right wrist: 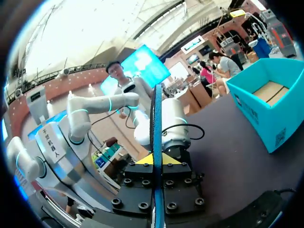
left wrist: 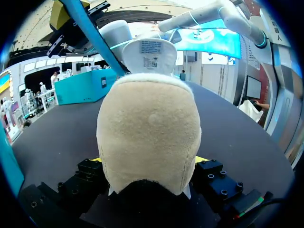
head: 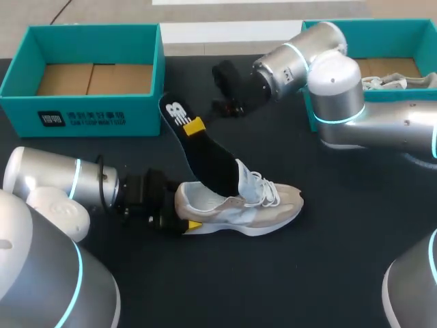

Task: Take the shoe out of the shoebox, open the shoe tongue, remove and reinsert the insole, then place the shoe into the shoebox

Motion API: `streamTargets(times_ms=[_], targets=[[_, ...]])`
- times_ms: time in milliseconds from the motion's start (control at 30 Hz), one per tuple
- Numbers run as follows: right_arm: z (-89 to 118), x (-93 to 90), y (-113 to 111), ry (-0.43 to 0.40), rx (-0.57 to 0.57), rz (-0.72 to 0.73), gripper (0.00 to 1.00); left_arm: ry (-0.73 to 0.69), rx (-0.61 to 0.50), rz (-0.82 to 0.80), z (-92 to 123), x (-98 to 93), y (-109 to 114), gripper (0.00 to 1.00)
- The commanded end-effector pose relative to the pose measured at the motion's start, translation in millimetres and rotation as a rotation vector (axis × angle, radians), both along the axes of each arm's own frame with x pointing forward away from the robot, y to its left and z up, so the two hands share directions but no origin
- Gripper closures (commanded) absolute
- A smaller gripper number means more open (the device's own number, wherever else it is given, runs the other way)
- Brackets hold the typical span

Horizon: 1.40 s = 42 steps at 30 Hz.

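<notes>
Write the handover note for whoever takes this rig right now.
Left gripper: shut on the heel of the sneaker, which lies on the table.
Right gripper: shut on the black insole, whose lower end is in the sneaker's opening.
Empty teal shoebox: far left of the table.
Done: sneaker out of the box.
Left: finish the insole (cannot tell if it is going out or in), then box the sneaker.

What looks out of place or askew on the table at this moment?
The black insole sticks up at a slant, its toe end inside the sneaker, its heel end pinched by the right gripper. The left gripper clamps the sneaker's heel. This fits the insole step; nothing looks spilled or damaged.
</notes>
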State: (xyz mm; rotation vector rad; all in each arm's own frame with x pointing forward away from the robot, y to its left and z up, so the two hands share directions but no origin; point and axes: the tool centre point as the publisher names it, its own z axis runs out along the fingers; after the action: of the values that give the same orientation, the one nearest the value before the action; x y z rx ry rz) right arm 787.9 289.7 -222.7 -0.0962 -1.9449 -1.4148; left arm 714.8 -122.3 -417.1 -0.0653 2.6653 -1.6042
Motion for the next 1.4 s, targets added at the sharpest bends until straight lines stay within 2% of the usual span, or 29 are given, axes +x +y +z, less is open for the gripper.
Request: streamTargets(times_ms=[33,167,200,233,267,300,733,800,900,1000,1067,1233,1400], targets=[[23,-11.8,-8,-0.104,-0.065,-0.188,1.00,0.000,0.003,0.000,-1,-0.7,0,1.00],[40,-7.0,-3,-0.136,0.016,-0.266,1.00,0.000,0.003,0.000,-1,-0.7,0,1.00],[45,-4.2,-1,-0.162,0.023,-0.238,1.00,0.000,0.003,0.000,-1,-0.7,0,1.00],[49,-2.2,1,-0.149,0.044,-0.273,1.00,0.000,0.003,0.000,-1,-0.7,0,1.00],[53,-1.8,-1,-0.155,0.019,-0.327,1.00,0.000,0.003,0.000,-1,-0.7,0,1.00],[58,-0.2,-1,-0.212,0.040,-0.323,1.00,0.000,0.003,0.000,-1,-0.7,0,1.00],[58,-0.2,-1,-0.212,0.040,-0.323,1.00,0.000,0.003,0.000,-1,-0.7,0,1.00],[60,-3.2,2,-0.229,0.087,-0.331,1.00,0.000,0.003,0.000,-1,-0.7,0,1.00],[75,4.8,8,-0.217,0.136,-0.280,1.00,0.000,0.003,0.000,-1,-0.7,0,1.00],[87,9.1,13,-0.148,0.148,-0.242,1.00,0.000,0.003,0.000,-1,-0.7,0,1.00],[97,8.6,15,-0.162,0.151,-0.251,1.00,0.000,0.003,0.000,-1,-0.7,0,1.00],[121,2.0,14,-0.136,0.175,-0.311,1.00,0.000,0.003,0.000,-1,-0.7,0,1.00],[156,-2.4,8,-0.173,0.184,-0.350,1.00,0.000,0.003,0.000,-1,-0.7,0,1.00]])
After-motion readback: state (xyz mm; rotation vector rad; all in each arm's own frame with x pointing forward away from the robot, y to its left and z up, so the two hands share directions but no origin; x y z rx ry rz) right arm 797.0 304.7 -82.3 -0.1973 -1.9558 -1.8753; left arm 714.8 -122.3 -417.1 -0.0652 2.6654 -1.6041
